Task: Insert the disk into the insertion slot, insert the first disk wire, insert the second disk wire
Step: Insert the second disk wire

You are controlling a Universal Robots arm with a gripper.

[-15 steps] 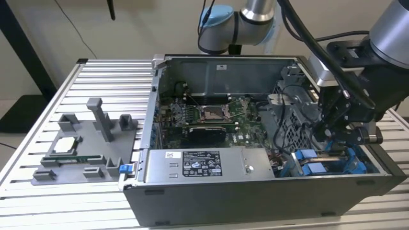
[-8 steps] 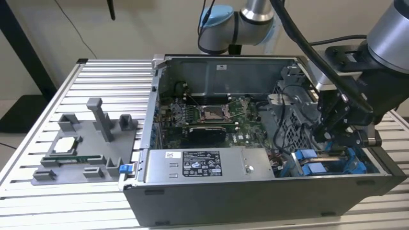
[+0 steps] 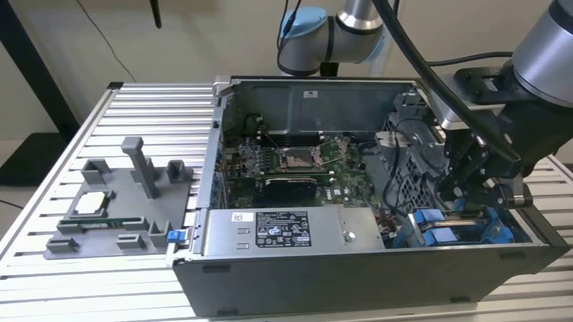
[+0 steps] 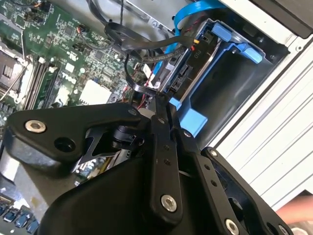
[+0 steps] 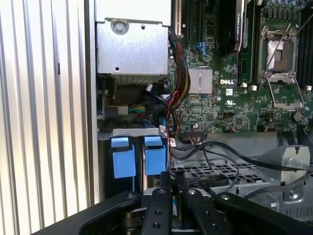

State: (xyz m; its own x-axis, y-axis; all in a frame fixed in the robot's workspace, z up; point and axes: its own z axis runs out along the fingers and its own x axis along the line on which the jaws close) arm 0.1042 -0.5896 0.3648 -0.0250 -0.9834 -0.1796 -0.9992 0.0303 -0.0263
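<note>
**Gripper lowered at the drive cage; disk lodged in its slot**

1. Gripper (image 3: 452, 194): carried into the open computer case (image 3: 358, 285) at the near corner on the exterior view's right. In both wrist views the fingers (image 4: 160, 137) are drawn together, with almost no gap at the tips.
2. Black wires (image 4: 146, 44): bundled just ahead of the tips, with one loop ending right at them. Whether it is pinched cannot be told.
3. Disk (image 4: 188, 66): framed in its blue carrier and lodged in the insertion slot (image 4: 239, 83), just beyond the fingertips.
4. Blue tabs (image 5: 123, 157): two are seen side by side in the first wrist view, close ahead of the gripper.
5. Power-supply box (image 3: 286, 231): silver and labelled, set along the case's near edge beside the drive cage.
6. Motherboard (image 3: 296, 164): laid on the case floor, with the processor socket bare at its middle.
7. Table (image 3: 143, 100): slatted metal, by which the case is carried.
8. Grey fixture (image 3: 121, 215): placed on the table near the edge at the exterior view's left, well apart from the gripper.
</note>
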